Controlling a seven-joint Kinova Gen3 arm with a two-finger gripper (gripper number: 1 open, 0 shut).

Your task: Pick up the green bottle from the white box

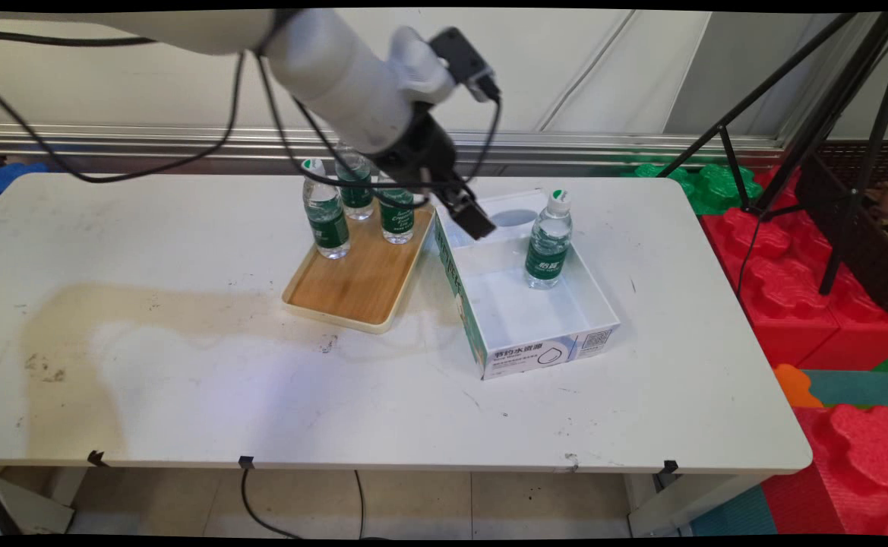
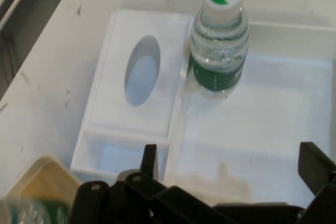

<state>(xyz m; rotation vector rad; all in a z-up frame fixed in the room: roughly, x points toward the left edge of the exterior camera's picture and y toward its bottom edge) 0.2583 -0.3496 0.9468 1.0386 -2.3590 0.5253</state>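
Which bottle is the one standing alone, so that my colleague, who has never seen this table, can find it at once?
Start at the white open box right of the wooden tray. Inside it, near its far end, one water bottle stands upright, green label, white cap. The three other bottles all stand on the tray; this one alone is in the box, nearest the open gripper.

The box [image 1: 527,304] front bears "节约水资源" and a QR code.

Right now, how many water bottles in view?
4. Three stand at the far end of the wooden tray: left, middle, right, the last two partly behind the arm. The fourth stands in the white box. More could be hidden behind the arm.
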